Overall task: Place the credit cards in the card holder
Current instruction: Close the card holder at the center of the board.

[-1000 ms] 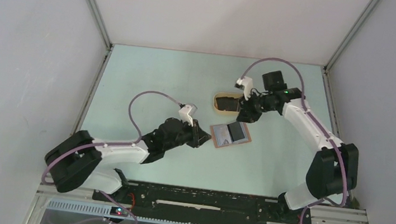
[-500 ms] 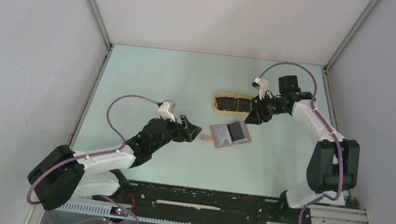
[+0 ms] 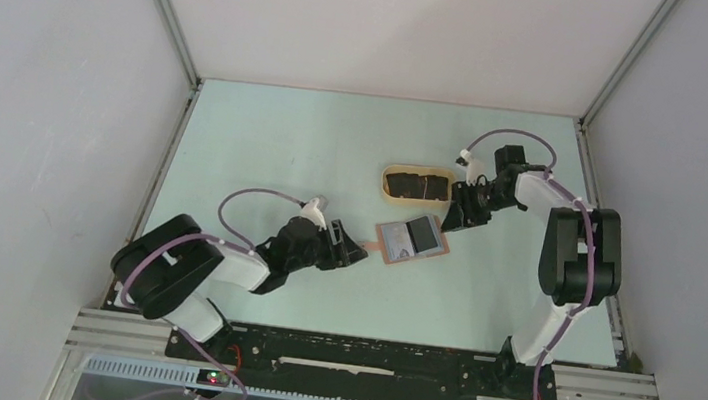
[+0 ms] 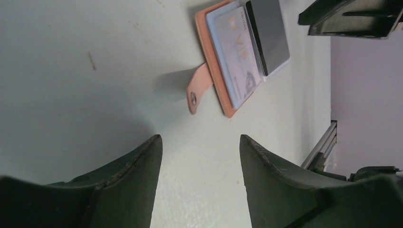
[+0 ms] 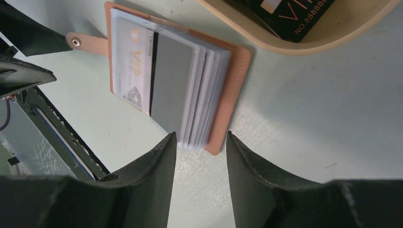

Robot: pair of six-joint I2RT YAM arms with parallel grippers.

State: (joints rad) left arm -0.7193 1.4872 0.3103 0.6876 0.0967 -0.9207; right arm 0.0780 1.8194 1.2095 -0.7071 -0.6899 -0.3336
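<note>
The card holder (image 3: 412, 239) lies open on the table, salmon-pink with a strap tab (image 4: 196, 88). A pale bluish credit card (image 5: 131, 61) marked VIP sits in its left pocket and a grey card (image 5: 172, 81) in the sleeve beside it. My left gripper (image 3: 349, 250) is low over the table just left of the tab, open and empty (image 4: 199, 142). My right gripper (image 3: 459, 218) is open at the holder's far right corner, whose sleeve edges (image 5: 199, 137) lie just ahead of the fingertips, apart from them.
A beige oval tray (image 3: 390, 186) stands just behind the holder, holding black pieces (image 5: 297, 16) with orange lettering. The right gripper is between the tray's right end and the holder. The enclosure's walls surround the table.
Both grippers have opened. The left gripper has backed off from the holder's left edge and its arm has folded lower. The right gripper has shifted right and nearer, toward the holder's corner.
</note>
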